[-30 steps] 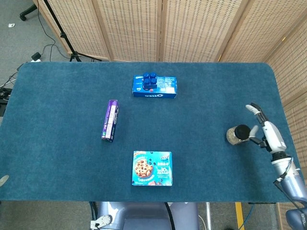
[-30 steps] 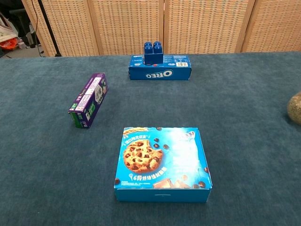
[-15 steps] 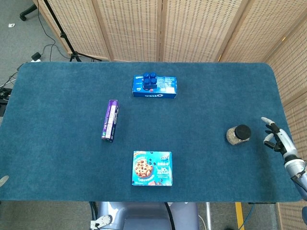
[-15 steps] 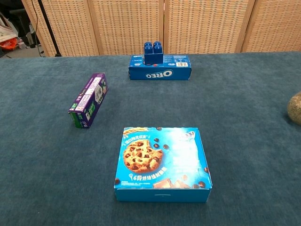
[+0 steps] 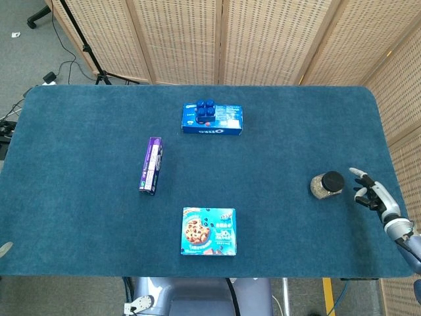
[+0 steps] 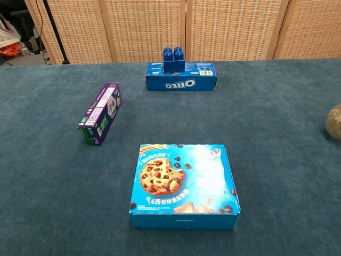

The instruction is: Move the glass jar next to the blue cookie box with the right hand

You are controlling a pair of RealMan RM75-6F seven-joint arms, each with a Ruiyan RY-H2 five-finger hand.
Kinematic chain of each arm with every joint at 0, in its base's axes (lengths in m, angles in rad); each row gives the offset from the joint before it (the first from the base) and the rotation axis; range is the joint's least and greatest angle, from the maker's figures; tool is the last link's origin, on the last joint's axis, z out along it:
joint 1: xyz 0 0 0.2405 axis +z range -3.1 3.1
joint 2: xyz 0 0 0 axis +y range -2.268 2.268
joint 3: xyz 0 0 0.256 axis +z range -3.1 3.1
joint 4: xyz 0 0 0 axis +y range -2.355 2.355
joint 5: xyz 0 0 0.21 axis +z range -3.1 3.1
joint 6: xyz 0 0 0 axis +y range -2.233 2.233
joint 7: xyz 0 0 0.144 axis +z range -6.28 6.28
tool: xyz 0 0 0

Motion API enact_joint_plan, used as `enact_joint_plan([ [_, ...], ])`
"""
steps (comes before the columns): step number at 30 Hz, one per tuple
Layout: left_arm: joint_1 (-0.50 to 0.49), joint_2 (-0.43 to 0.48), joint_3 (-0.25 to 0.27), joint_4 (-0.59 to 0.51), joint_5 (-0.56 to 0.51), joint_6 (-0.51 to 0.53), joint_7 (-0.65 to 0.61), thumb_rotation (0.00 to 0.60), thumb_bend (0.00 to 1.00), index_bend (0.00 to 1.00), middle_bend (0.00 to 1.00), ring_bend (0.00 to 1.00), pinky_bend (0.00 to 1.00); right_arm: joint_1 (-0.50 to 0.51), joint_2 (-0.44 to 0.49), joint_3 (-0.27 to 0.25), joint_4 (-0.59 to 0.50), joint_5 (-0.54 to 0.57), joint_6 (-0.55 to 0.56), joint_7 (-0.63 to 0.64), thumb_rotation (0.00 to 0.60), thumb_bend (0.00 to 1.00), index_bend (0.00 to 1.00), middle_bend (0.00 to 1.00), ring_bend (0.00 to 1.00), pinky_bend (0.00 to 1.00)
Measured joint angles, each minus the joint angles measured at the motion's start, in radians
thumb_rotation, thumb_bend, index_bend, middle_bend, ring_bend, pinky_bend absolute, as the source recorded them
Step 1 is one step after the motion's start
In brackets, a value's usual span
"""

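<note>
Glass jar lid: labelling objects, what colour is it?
Black lid on the glass jar, clearest in the head view.

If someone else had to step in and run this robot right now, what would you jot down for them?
Right hand: holds nothing, fingers apart, just right of the glass jar, not touching it.
Left hand: only a fingertip in view.
The jar stands near the table's right edge, far from the blue cookie box at front centre.
Done: nothing visible.
Left: grip the jar with the right hand, carry it over, set it beside the cookie box.

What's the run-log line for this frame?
right hand: open, beside glass jar, not touching | glass jar: on table, far right, apart from blue cookie box | left hand: only a fingertip in view
</note>
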Motion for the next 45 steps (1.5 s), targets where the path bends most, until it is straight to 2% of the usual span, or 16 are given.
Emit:
enact_joint_plan([
  [13,-0.002,-0.001,0.002,0.0,0.003,-0.003,0.001,0.6,0.0,0.0,0.0,0.0,0.0,0.034,0.039,0.024,-0.152,-0.018,-0.042,0.039,0.6,1.0,0.1,0.0,0.0,0.14],
  [36,-0.009,0.002,0.0,0.002,-0.007,-0.017,-0.005,0.6,0.0,0.0,0.0,0.0,0.0,0.103,0.011,0.112,-0.379,0.227,-0.097,-0.159,0.6,1.0,0.1,0.0,0.0,0.14],
  [45,-0.01,0.004,0.0,0.003,-0.01,-0.02,-0.011,0.6,0.0,0.0,0.0,0.0,0.0,0.144,-0.012,0.12,-0.443,0.331,-0.094,-0.287,0.6,1.0,0.1,0.0,0.0,0.14],
])
